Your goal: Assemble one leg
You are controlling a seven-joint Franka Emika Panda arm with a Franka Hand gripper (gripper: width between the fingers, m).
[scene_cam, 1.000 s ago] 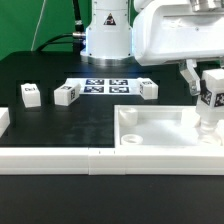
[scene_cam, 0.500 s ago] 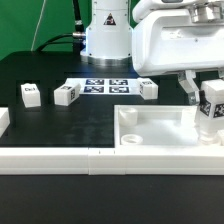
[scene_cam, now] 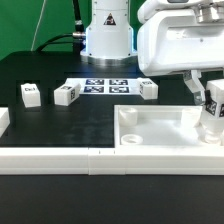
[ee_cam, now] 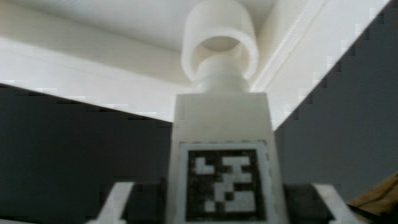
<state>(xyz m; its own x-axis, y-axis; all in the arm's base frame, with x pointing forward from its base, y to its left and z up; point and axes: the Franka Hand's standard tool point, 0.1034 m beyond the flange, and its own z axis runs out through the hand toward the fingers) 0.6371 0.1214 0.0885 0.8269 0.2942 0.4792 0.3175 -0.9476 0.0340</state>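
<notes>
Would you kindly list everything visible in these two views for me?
table: one, black, under everything.
marker board: one, white, table centre.
tray part: one, white, exterior view's right.
border bars: at least two, white, along the front.
loose legs: three, white, tagged, beside the marker board.
held leg: one, white, tagged, at the tray part's corner, exterior view's right.
robot base: one, white, at the back.
gripper: one, white, shut on the held leg.

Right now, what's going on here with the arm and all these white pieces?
The arm's two-finger gripper is shut on a small white stubby plastic leg with a black-and-white tag, holding it upright at the corner of the large white square tray-like part on the exterior view's right. Three more such legs lie loose on the black table near the marker board.
</notes>
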